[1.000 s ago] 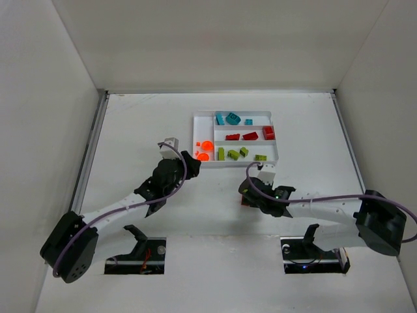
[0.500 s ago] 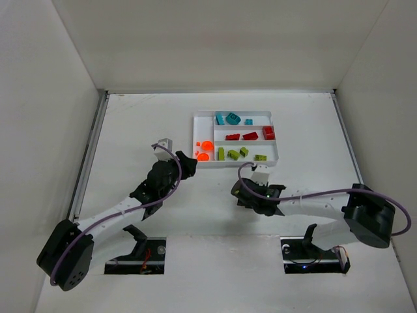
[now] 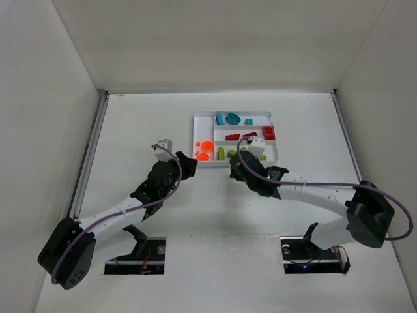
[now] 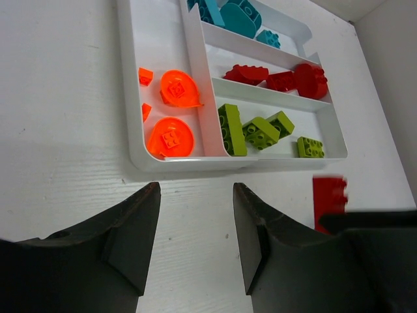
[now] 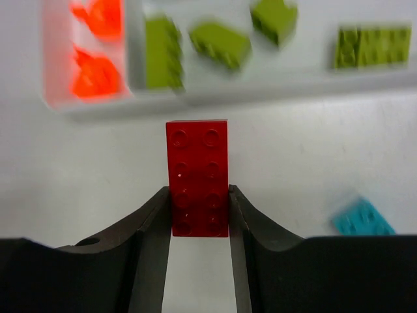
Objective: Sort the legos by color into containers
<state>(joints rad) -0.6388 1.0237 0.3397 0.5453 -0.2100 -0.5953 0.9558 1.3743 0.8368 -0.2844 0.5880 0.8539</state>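
Right hand (image 5: 199,195) is clamped on a red brick (image 5: 197,175). Its two dark fingers (image 5: 153,222) press the long sides of the brick's lower half, and the upper half sticks out past the fingertips with its studs facing the wrist camera. To the right of this hand, a little nearer than the brick's tip, a lone teal brick (image 5: 361,218) lies on the white table (image 5: 85,169). Just ahead of the held brick runs the near wall of the white tray (image 5: 260,91). Behind that wall four green bricks (image 5: 163,52) lie in the closest long slot, straight ahead and off to the right. Ahead and to the left, orange pieces (image 5: 98,78) show blurred in the narrow side section. The left hand (image 4: 195,195) has its fingers apart with nothing between them. It sits over bare table just short of the tray's near left corner, well to the left of the right hand in the overhead view. Straight ahead of it lie the orange pieces, two round and two small. Ahead to its right the green bricks fill the first slot. Beyond them red bricks (image 4: 280,79) fill the middle slot, and farthest off teal bricks (image 4: 238,16) lie in the last one. At this hand's right the held red brick shows blurred, outside the tray's near wall.
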